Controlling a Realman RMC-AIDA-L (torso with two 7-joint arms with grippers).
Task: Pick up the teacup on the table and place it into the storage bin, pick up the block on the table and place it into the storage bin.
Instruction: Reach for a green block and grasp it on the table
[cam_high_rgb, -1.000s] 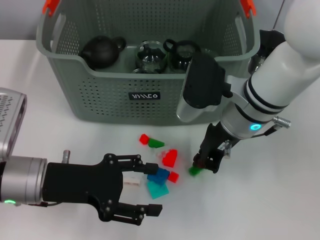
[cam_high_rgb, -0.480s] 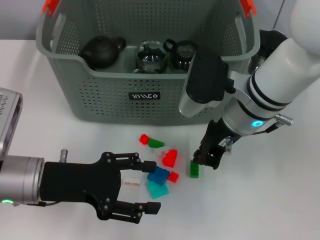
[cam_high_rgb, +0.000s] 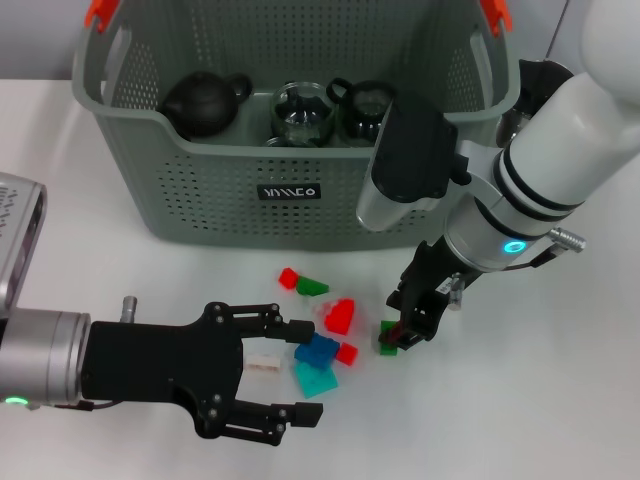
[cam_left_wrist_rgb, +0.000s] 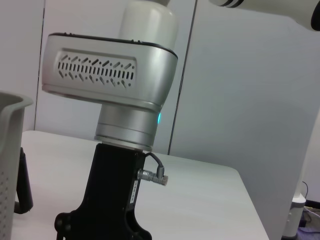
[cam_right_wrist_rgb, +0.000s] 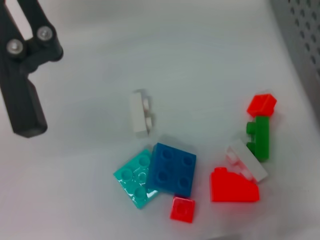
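Note:
The storage bin (cam_high_rgb: 200, 200) stands at the back and holds a dark teapot (cam_high_rgb: 203, 102), a glass teacup (cam_high_rgb: 300, 112) and a dark cup (cam_high_rgb: 365, 105). Loose blocks lie on the table in front of it: blue (cam_high_rgb: 318, 351) (cam_right_wrist_rgb: 172, 169), teal (cam_high_rgb: 316, 380) (cam_right_wrist_rgb: 134, 181), a red wedge (cam_high_rgb: 340, 316) (cam_right_wrist_rgb: 234, 186) and small red, white and green ones. My right gripper (cam_high_rgb: 408, 326) is down on a green block (cam_high_rgb: 387, 341) at the right of the cluster and partly covers it. My left gripper (cam_high_rgb: 312, 372) hovers open over the blue and teal blocks.
A white block (cam_right_wrist_rgb: 139, 114) lies apart, near one left gripper finger (cam_right_wrist_rgb: 22, 100). A green block (cam_right_wrist_rgb: 258, 137) and a red one (cam_right_wrist_rgb: 261, 104) lie nearest the bin wall. The left wrist view shows the right arm's silver wrist housing (cam_left_wrist_rgb: 110, 75) over the white table (cam_left_wrist_rgb: 200, 200).
Half a second ago the green block lay free beside the right gripper. The gripper has since opened slightly. The left arm has hardly moved.

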